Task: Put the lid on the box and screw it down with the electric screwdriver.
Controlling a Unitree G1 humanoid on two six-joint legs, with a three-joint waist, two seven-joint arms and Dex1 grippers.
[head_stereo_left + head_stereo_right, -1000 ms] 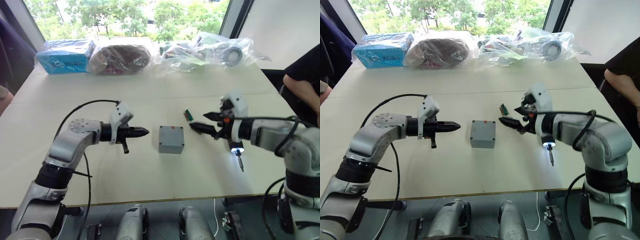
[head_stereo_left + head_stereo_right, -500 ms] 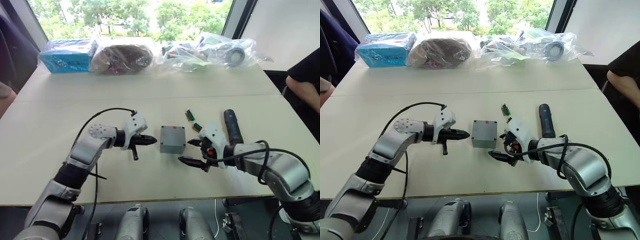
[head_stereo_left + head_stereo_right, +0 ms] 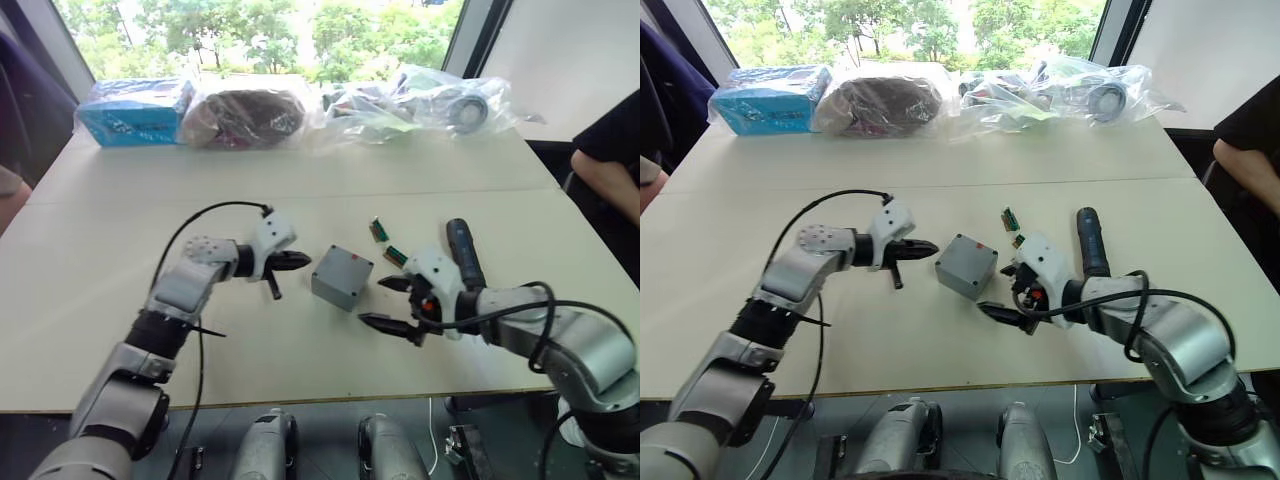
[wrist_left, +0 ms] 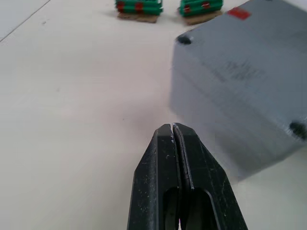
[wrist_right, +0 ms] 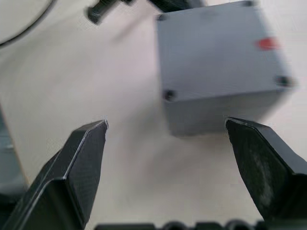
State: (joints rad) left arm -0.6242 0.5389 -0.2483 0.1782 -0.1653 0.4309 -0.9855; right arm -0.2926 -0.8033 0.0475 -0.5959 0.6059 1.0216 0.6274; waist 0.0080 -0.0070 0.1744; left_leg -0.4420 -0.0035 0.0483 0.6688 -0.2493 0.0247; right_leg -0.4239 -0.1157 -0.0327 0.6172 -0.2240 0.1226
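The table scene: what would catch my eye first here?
A small grey box sits mid-table, flanked by two black pincers: the left pincer shut beside it, the right pincer spread wide open. Behind the right arm lies a black electric screwdriver, with two small green circuit pieces nearby.

Hiding its inside under the closed lid [image 5: 218, 52], the box [image 3: 341, 278]; lid seam too faint to trace in the eye views. Running off the edge in the left wrist view, the box's far corner. Lying partly behind the right pincer [image 3: 391, 304] and its wrist, the electric screwdriver [image 3: 464, 255], bit end out of sight. Blurring inside clear plastic bags [image 3: 415, 100] at the table's [image 3: 300, 190] far edge, contents too indistinct to name. Cutting off at the frame edge, a person's arm [image 3: 605, 170]. Too small to read, the two green circuit pieces [image 4: 168, 7].
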